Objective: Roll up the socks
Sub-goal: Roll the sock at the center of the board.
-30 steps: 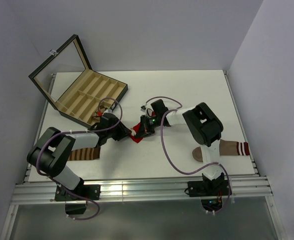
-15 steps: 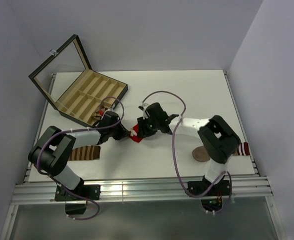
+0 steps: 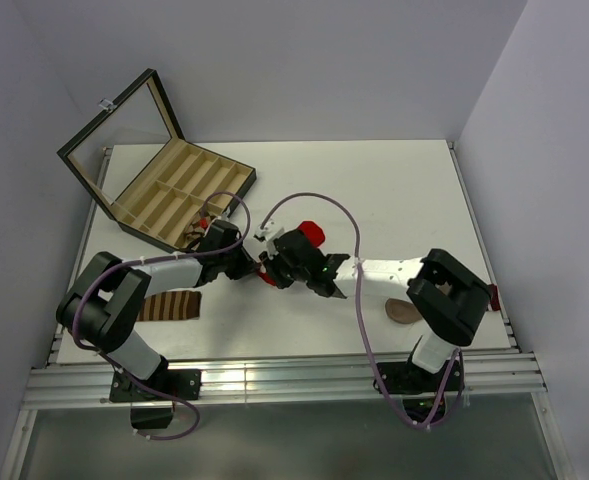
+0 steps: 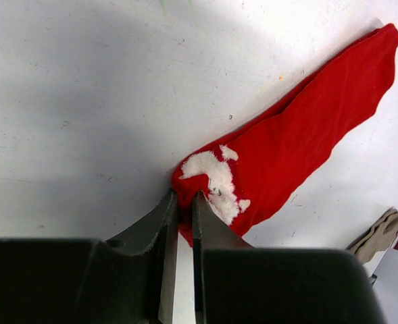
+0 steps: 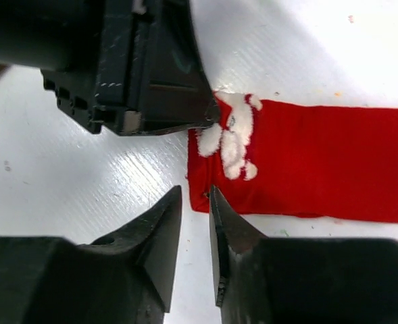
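The red sock [image 4: 300, 128] lies flat on the white table, its white fluffy patch [image 4: 215, 179] near one end. In the top view it shows as a red bit [image 3: 310, 233] behind the right wrist. My left gripper [image 3: 251, 266] is shut on the sock's end by the patch, and also shows in the left wrist view [image 4: 184, 201]. My right gripper [image 5: 195, 196] sits at the sock's near corner [image 5: 202, 199]. Its jaws stand a narrow gap apart and neither finger touches the cloth. The two grippers almost meet in the top view [image 3: 277, 268]. The argyle sock shows in the open case.
An open dark case [image 3: 179, 190] with tan compartments stands at the back left. A brown-and-cream striped sock [image 3: 169, 306] lies under my left arm. A tan-brown sock [image 3: 402, 311] with a red-and-white striped cuff lies under my right arm near the front right.
My right arm has turned at the wrist, still reaching across the table. Its gripper has lifted a little at the sock's end beside my left gripper. The left arm has barely moved.
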You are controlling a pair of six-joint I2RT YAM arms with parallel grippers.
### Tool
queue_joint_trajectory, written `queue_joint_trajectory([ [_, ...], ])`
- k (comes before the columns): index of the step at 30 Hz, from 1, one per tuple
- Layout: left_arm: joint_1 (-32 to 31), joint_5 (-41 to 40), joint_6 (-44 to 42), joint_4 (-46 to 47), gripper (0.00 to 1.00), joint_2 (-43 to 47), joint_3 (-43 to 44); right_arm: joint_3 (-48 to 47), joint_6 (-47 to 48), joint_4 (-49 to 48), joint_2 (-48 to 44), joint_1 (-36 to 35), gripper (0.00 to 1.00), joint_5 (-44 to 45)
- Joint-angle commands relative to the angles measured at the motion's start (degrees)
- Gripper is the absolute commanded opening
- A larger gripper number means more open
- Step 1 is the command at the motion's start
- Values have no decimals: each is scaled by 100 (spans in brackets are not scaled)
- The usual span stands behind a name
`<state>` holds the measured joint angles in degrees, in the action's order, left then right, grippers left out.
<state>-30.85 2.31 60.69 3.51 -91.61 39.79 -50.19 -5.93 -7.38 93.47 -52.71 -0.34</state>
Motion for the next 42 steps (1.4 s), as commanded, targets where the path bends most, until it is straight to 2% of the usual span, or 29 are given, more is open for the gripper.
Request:
queue_joint_trajectory([
  [1,-35,-169,-162,-333,1,109,90,-157,382,-378,197,-230,29,288],
  [5,-35,-187,-171,-333,1,126,82,-297,488,-370,399,-380,23,411],
  [8,-35,-160,-162,-333,1,126,64,-342,497,-378,549,-442,23,491],
  [10,-44,-169,-154,-333,1,144,64,-351,514,-379,628,-442,24,569],
  [15,-53,-204,-171,-333,1,196,73,-474,532,-159,1006,-442,33,930],
  [24,-44,-204,-180,-535,1,223,90,-500,453,403,1165,-442,35,1431],
  [32,-44,-204,-215,-632,1,170,187,-500,277,694,1323,-275,36,1388],
  [36,-53,-204,-259,-685,1,118,257,-254,382,440,867,-275,37,1037],
  [40,-44,-204,-268,-685,1,82,310,-210,532,281,454,-275,55,799],
  [42,-44,-204,-294,-702,1,73,336,-201,706,211,409,-275,55,755],
])
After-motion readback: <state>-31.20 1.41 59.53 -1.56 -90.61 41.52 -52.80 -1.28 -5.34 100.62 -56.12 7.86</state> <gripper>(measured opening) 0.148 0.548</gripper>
